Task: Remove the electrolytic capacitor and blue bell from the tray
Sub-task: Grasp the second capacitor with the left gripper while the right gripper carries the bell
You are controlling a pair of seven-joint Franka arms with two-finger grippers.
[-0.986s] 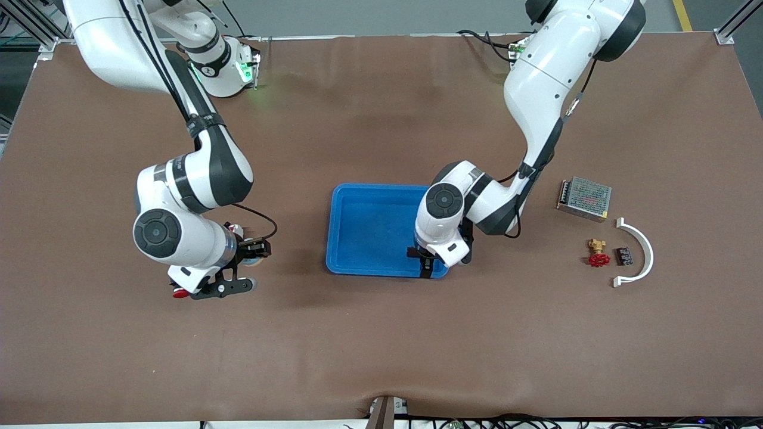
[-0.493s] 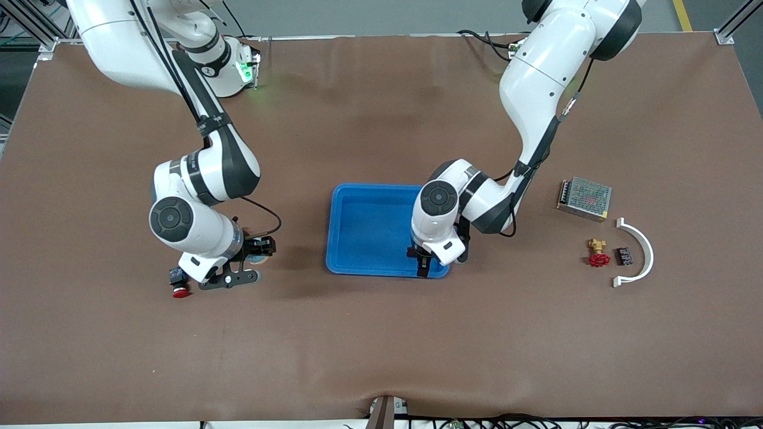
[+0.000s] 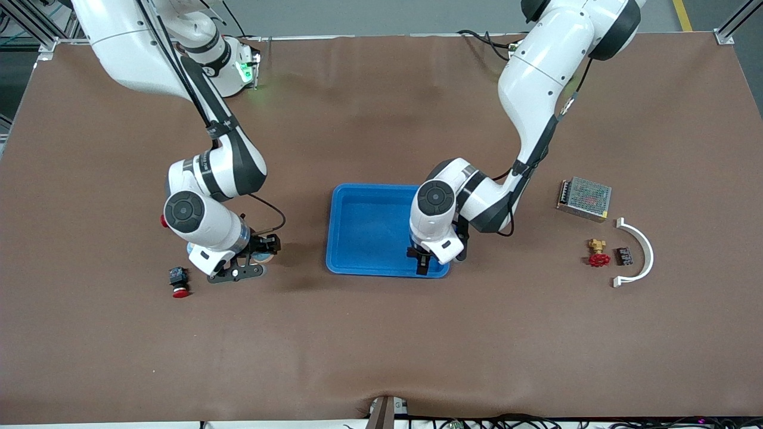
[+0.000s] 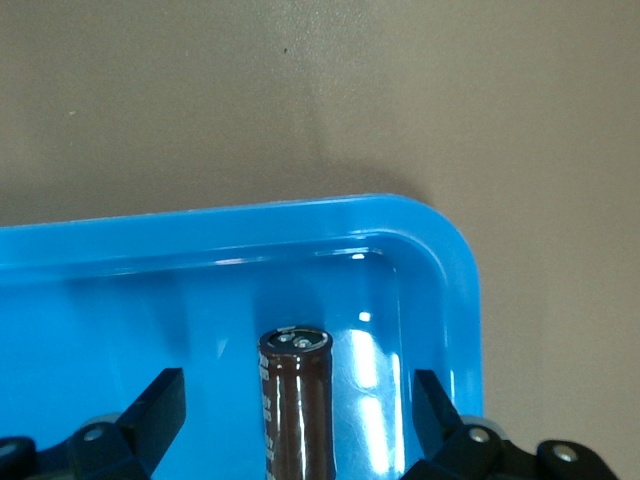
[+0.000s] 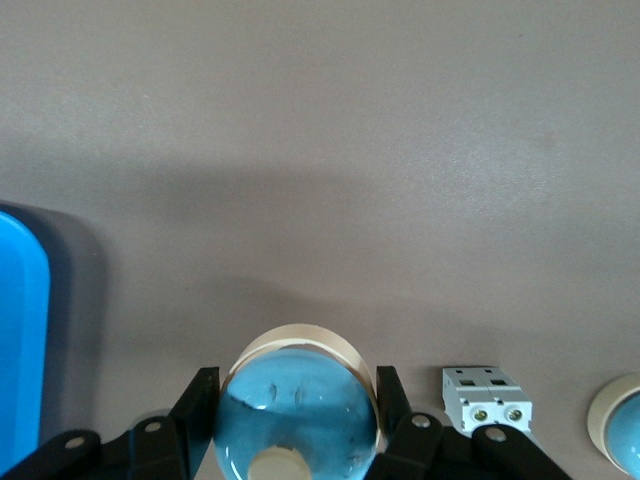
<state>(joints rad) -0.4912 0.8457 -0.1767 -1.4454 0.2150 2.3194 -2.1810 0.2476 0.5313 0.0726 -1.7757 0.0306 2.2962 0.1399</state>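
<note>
Capacitor [image 4: 296, 400] and bell [image 5: 296, 410] ran off the wrist views' edges; a second blue dome [image 5: 618, 420] was cropped.

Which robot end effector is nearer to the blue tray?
Left. The left end effector is over the blue tray, open around the capacitor lying in its corner. The right end effector, shut on the bell, is over the table toward the right arm's end.

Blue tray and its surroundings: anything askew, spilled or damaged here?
Nothing stands out. The brown cylindrical capacitor lies in a corner of the blue plastic tray between the left tool's open fingers. The right tool grips the blue domed bell over the bare table.
</note>
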